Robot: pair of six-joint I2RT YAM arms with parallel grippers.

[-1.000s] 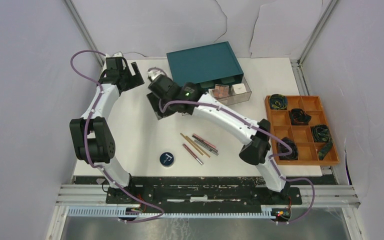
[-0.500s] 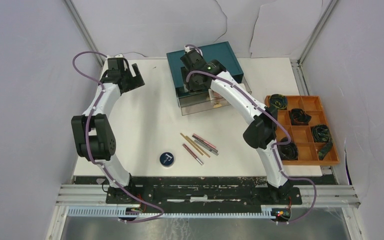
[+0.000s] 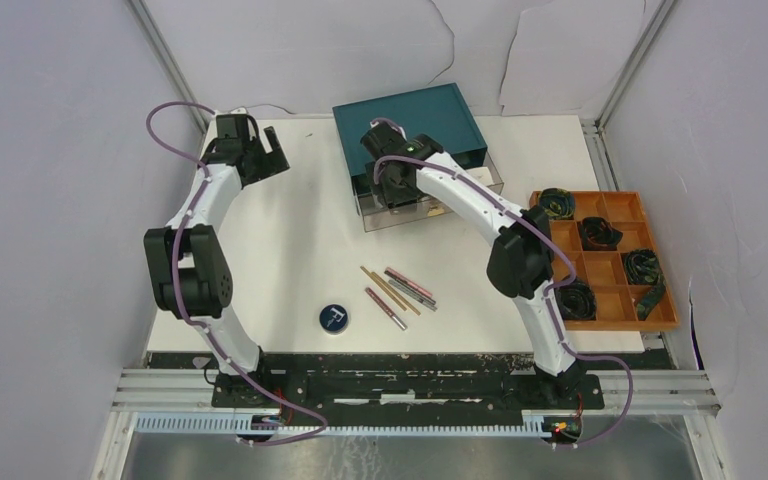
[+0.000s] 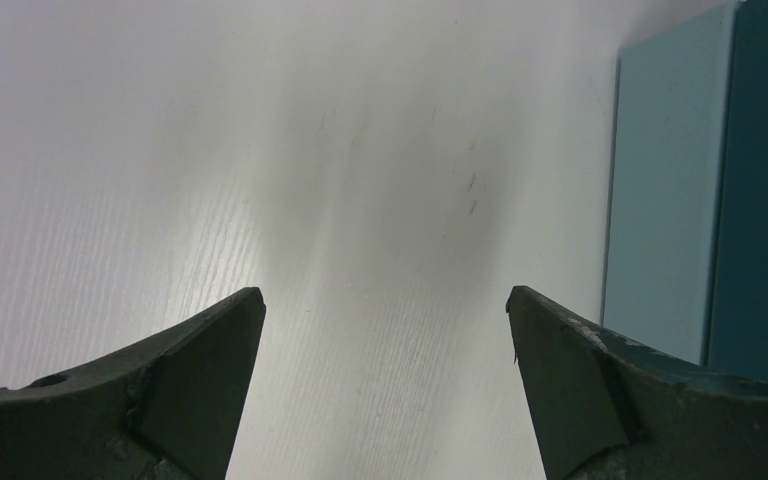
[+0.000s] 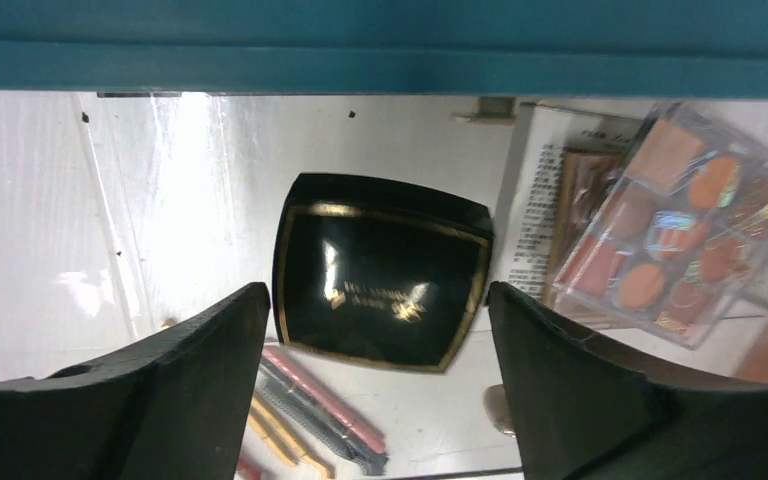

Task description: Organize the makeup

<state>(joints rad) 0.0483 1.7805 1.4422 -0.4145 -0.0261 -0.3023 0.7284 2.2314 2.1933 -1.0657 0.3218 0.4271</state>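
My right gripper (image 5: 377,300) hangs wide open over the black compact (image 5: 382,272), just let go and dropping into the open drawer (image 5: 160,200) of the teal box (image 5: 360,40). Stiff, glossy, probably slippery: I would pinch its opposite side edges.

left hand (image 4: 385,293) spread wide, right hand (image 5: 377,289) likewise

black square compact (image 5: 380,272): glossy, gilt-edged | eyeshadow palette (image 5: 695,232): clear shiny plastic lid | table (image 4: 210,180): white, matt, fine grain | drawer box (image 4: 760,180): matt teal
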